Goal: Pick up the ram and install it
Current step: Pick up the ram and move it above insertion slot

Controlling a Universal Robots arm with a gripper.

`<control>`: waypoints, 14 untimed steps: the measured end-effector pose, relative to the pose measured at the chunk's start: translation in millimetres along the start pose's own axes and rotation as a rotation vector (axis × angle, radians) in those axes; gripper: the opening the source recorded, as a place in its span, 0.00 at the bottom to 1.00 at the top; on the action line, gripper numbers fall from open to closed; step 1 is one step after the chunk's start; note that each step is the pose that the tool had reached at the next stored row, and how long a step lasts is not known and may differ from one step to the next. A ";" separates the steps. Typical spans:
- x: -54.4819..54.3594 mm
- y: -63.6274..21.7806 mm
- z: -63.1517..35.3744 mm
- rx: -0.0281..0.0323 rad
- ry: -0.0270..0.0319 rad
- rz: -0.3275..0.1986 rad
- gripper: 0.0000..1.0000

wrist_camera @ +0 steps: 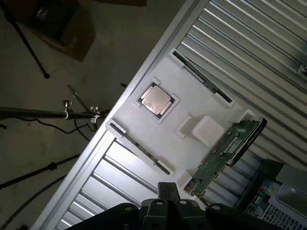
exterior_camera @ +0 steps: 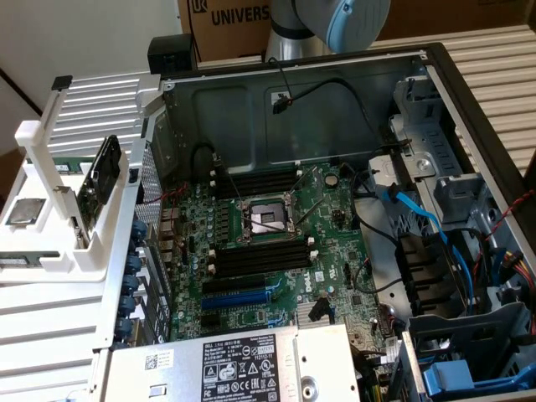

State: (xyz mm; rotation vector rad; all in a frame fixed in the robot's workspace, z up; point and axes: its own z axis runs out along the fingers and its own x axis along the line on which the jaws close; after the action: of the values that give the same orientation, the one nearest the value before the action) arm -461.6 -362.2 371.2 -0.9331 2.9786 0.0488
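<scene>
Fingers [wrist_camera: 168, 188] are pressed together with nothing between them. The gripper [wrist_camera: 168, 191] is cut off by the frame edge in the wrist view, so only dark tips and housing show. It hangs above the white tray [wrist_camera: 189, 103].

Ram [wrist_camera: 201, 79] stands on edge in the tray's far slot, well apart from the gripper and not yet in the board. From above it's a thin dark-green sliver; chips and label are hard to make out. A second stick [wrist_camera: 139, 149] sits in the near slot, same story. CPU [wrist_camera: 155, 99] lies flat between them. A green card [wrist_camera: 220, 155] stands at the tray's case end, with a black part on it I can't identify.

In the exterior view, the tray is at the exterior view's left, beside the open case [exterior_camera: 435, 84]. Ram [exterior_camera: 65, 167] is mostly hidden behind the tray's posts, showing just a short green strip. The arm [exterior_camera: 335, 25] is cropped at the top to a grey joint with a blue cap. On the motherboard [exterior_camera: 335, 218], black slots [exterior_camera: 260, 255] lie near and far of the socket [exterior_camera: 266, 219], and its raised metal levers cross the far ones.
</scene>
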 end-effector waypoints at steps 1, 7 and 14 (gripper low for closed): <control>0.0 0.0 0.0 -0.0011 0.0009 -0.037 0.10; 0.0 0.0 0.0 -0.0062 0.0053 -0.219 0.10; 0.0 0.0 0.0 -0.0119 0.0101 -0.420 0.10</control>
State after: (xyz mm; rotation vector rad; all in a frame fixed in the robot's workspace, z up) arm -461.6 -362.2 371.2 -1.5373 2.7245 0.0543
